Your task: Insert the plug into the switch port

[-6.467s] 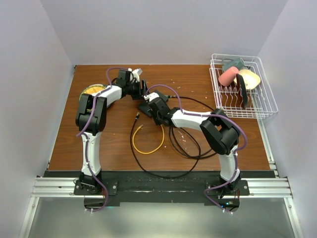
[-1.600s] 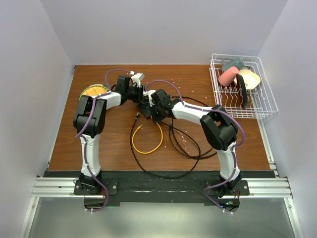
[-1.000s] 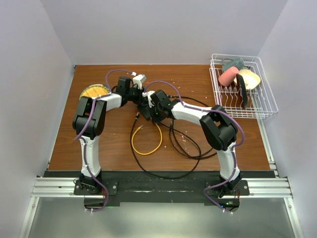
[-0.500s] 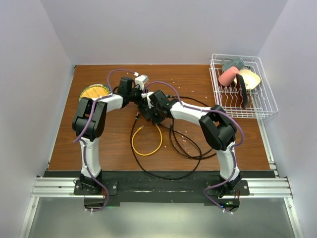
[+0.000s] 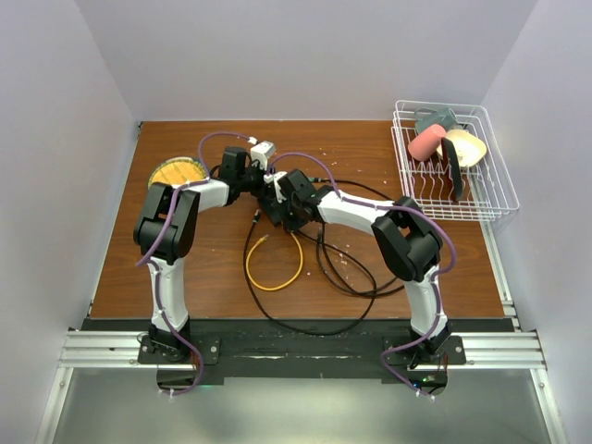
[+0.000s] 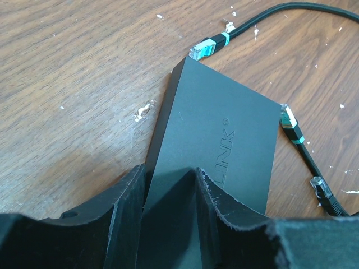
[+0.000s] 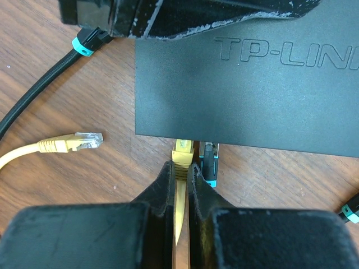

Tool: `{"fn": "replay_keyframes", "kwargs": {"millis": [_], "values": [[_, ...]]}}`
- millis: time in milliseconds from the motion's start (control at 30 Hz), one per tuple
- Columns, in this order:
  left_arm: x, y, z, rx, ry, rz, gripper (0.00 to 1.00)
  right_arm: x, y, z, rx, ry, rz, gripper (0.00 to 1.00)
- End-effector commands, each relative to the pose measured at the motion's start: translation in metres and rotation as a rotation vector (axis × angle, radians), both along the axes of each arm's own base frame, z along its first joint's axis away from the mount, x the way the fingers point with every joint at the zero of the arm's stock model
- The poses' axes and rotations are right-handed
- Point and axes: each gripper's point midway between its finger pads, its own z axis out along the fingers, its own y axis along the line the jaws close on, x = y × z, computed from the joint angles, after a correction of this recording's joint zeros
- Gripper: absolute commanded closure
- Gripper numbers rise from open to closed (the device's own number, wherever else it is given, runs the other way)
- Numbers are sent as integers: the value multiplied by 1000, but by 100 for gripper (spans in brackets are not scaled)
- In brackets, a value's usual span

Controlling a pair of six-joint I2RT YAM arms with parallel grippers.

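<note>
1. Well, from where I stand, the job looks mostly done. The switch (image 7: 252, 95) is held tilted, partly off the table (image 5: 185, 268), around the middle and towards the far side, with both arms reaching in over it.
2. The left gripper (image 6: 168, 179) has its jaws partway apart and closed across one end of the switch, and I judge it is bracing the box.
3. The right gripper (image 7: 179, 168) is pinched nearly shut on the yellow plug (image 7: 182, 154), just behind its head.
4. The nose of the yellow plug has gone out of sight under the near edge of the switch. It sits just to the left of a black plug (image 7: 208, 162) with a teal collar, which is at the same edge.
5. The switch port itself is hidden by the box's top, so I cannot tell whether the plug is fully home or only started.
6. What remains, by my reckoning, is a final push until it seats, and then letting go of the cable.
7. A second yellow connector (image 7: 76, 142) lies loose on the wood to the left, touching nothing.
</note>
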Motion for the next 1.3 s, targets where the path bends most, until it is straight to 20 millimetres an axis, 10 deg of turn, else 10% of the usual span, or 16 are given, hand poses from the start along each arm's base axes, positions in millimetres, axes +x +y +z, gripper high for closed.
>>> {"fn": "replay_keyframes", "kwargs": {"millis": [0, 800, 1033, 1267], "values": [[-198, -35, -57, -22, 776, -223, 97, 123, 38, 221, 505, -726, -163, 100], [-219, -28, -60, -38, 807, -226, 94, 129, 36, 224, 551, -730, -220, 100], [-176, -23, -58, -5, 724, -114, 75, 108, 24, 194, 490, -653, -201, 100], [-109, 28, -59, -27, 641, 127, 51, 79, 8, 133, 404, -519, -180, 86]]}}
